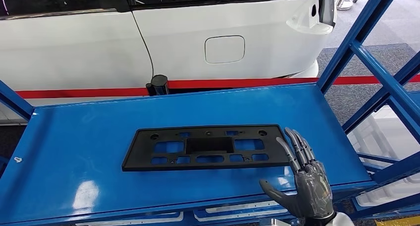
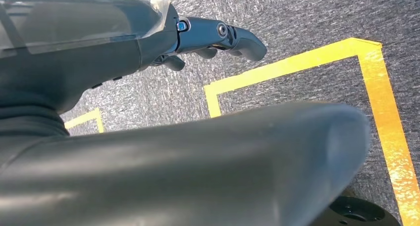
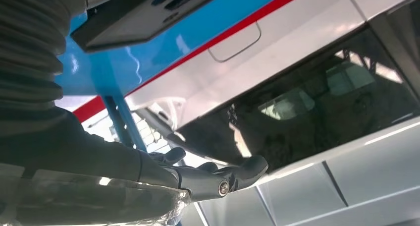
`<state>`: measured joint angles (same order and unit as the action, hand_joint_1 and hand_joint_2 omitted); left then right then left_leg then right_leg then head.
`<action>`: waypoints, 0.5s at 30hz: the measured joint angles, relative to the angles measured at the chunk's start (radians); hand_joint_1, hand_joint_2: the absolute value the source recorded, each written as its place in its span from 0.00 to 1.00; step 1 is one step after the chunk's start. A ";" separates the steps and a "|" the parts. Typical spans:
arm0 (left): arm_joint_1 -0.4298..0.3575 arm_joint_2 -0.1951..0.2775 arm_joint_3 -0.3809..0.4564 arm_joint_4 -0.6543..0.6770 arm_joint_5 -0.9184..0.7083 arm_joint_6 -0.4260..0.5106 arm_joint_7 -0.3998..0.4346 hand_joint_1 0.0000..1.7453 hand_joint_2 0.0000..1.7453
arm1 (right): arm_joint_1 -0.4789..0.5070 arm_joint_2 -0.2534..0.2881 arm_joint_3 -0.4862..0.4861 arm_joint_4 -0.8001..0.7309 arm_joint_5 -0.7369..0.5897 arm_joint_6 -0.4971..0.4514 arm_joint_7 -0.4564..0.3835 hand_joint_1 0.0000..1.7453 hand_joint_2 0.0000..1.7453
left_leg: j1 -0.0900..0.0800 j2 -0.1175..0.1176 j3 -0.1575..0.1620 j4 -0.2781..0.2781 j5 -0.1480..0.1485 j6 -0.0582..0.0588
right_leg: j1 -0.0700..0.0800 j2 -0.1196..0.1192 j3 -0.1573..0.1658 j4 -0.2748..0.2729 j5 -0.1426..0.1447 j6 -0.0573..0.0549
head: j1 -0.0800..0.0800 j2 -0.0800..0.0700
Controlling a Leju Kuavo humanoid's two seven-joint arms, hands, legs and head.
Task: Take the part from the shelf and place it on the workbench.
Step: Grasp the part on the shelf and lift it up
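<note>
A flat black plastic part [image 1: 205, 147] with several cut-outs lies on the blue shelf [image 1: 74, 137], long side across. My right hand [image 1: 303, 179] hovers at the part's right end near the shelf's front edge, open, fingers spread and pointing away, thumb out to the left. Its fingertips overlap the part's right corner; whether they touch it I cannot tell. In the right wrist view the hand's dark fingers [image 3: 218, 179] hold nothing and the part [image 3: 143, 13] shows beyond the ribbed cover. My left hand [image 2: 218, 37] hangs over the grey floor, fingers loosely bent, nothing in it.
A white car [image 1: 198, 32] stands behind the shelf, with a red barrier belt in front of it. Blue shelf struts [image 1: 366, 52] rise at the right and a blue strut [image 1: 12, 99] at the left. Yellow floor tape [image 2: 381, 87] marks the grey carpet under my left hand.
</note>
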<state>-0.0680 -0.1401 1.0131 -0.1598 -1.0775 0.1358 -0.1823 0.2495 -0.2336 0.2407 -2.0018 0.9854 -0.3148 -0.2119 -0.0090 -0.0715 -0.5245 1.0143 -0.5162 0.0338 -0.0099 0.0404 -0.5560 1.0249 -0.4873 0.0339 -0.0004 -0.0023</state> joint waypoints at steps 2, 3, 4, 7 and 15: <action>0.000 0.000 0.000 0.000 0.000 0.000 0.000 0.00 0.00 | -0.009 -0.010 0.020 0.007 -0.024 0.019 0.001 0.00 1.00 | 0.000 0.000 0.000 0.000 0.000 0.000 | 0.000 0.000 0.000 0.000 0.000 0.000 | 0.000 0.000; 0.000 0.000 0.000 0.000 -0.001 0.000 0.000 0.00 0.00 | -0.014 -0.015 0.031 0.011 -0.033 0.027 0.001 0.00 1.00 | 0.000 0.000 0.000 0.000 0.000 0.000 | 0.000 0.000 0.000 0.000 0.000 0.000 | 0.000 0.000; 0.000 0.000 0.000 0.000 -0.001 0.000 0.001 0.00 0.00 | -0.019 -0.020 0.043 0.016 -0.038 0.035 0.001 0.00 1.00 | 0.000 0.000 0.000 0.000 0.000 0.000 | 0.000 0.000 0.000 0.000 0.000 0.000 | 0.000 0.000; 0.000 0.000 -0.001 0.000 -0.002 0.000 0.004 0.00 0.00 | -0.035 -0.034 0.075 0.032 -0.046 0.058 0.004 0.00 1.00 | 0.000 0.000 0.000 0.000 0.000 0.000 | 0.000 0.000 0.000 0.000 0.000 0.000 | 0.000 0.000; 0.000 0.000 -0.001 0.000 -0.002 -0.001 0.011 0.00 0.00 | -0.079 -0.054 0.129 0.101 -0.059 0.121 0.020 0.00 1.00 | 0.000 0.000 0.000 0.000 0.000 0.000 | 0.000 0.000 0.000 0.000 0.000 0.000 | 0.000 0.000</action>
<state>-0.0681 -0.1404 1.0121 -0.1598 -1.0795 0.1351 -0.1717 0.1702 -0.2880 0.3702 -1.9004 0.9263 -0.1937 -0.1918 -0.0089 -0.0716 -0.5244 1.0143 -0.5162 0.0338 -0.0099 0.0404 -0.5560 1.0249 -0.4873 0.0339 -0.0006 -0.0023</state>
